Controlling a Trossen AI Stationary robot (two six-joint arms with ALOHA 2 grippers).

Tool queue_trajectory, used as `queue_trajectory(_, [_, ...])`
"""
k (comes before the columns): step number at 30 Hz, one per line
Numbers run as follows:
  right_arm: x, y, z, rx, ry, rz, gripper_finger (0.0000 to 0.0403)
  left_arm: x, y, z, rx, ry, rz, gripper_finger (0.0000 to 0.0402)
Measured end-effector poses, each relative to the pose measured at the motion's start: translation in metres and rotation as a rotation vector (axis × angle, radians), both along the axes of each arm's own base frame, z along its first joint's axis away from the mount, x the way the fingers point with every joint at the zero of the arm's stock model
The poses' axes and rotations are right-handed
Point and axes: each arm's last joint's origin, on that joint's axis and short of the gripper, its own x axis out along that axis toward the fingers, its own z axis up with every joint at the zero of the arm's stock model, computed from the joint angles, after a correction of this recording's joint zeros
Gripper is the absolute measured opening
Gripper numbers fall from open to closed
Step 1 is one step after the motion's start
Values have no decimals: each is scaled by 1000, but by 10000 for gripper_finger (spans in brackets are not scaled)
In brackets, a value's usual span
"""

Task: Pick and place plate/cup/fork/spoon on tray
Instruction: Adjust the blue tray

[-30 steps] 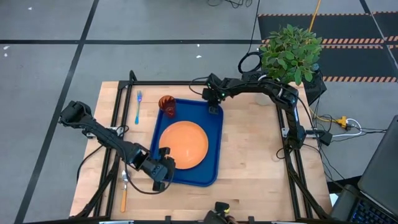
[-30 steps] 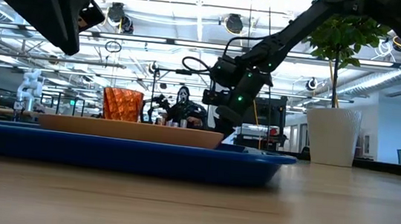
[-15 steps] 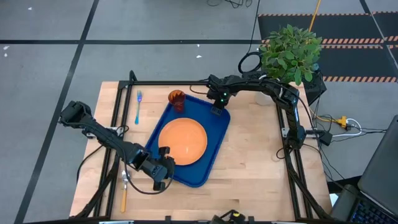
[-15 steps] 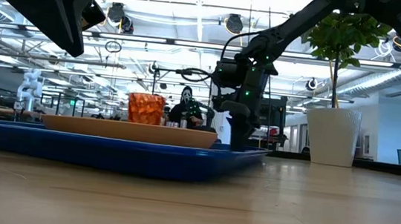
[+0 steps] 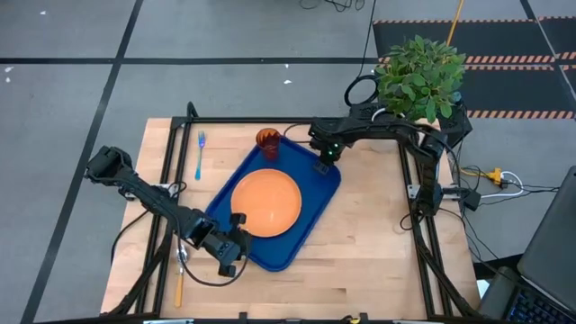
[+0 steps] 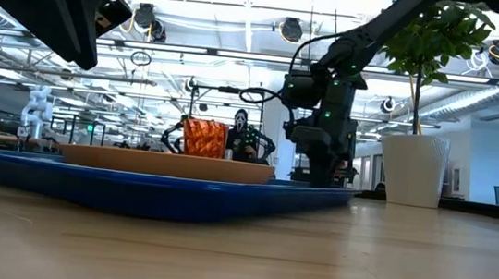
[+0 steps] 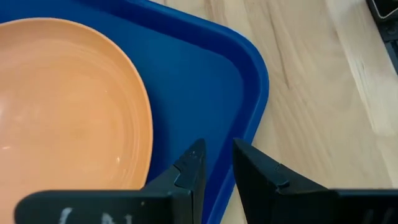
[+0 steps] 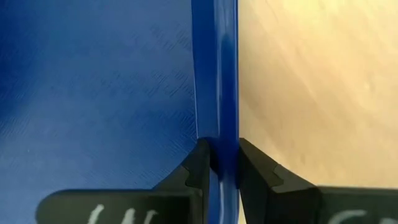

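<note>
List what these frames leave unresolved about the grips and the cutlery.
- Left gripper: hovers above the tray; its height is unclear in the left wrist view.
- Spoon: partly covered by the left arm in the high view.
- Fork: tines too small in the high view.
- Cup: the plate hides its base in the low view.

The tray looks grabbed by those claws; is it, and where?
Yes. The right gripper pinches the tray by its raised rim; the left gripper hovers above the tray.
</note>
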Motion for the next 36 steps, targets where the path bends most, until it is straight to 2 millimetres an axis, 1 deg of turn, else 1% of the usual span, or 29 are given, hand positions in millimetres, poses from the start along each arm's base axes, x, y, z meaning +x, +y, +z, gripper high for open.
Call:
queue_trajectory(4, [-15, 14, 12, -36, -31, -47, 38, -1, 1, 0, 11, 5, 0, 81])
queue_trajectory(8, [-38, 34, 19, -55, -64, -104, 38, -1, 1, 0, 31, -4, 11, 81])
queue_trajectory(10, [-52, 46, 18, -58, -79, -139, 38, -1, 1, -1, 48, -9, 20, 81])
queue_trajectory(15, [-85, 83, 5, -56, -107, -220, 36, -2, 0, -1, 42, -9, 34, 81])
queue_trajectory(18, [-100, 105, 0, -57, -148, -263, 35, -5, -1, -2, 44, 11, 45, 81])
queue_trajectory(22, [-111, 129, -1, -48, -225, -301, 30, -9, 0, -4, 30, 52, 94, 81])
queue_trajectory(25, [-116, 143, 1, -61, -245, -313, 29, -14, -1, -6, 11, 87, 150, 81])
queue_trajectory(32, [-126, 167, -1, -92, -242, -356, 28, -33, -16, -9, -15, 154, 202, 81])
queue_trajectory(36, [-127, 176, -1, -131, -255, -376, 28, -43, -27, -9, -46, 166, 217, 81])
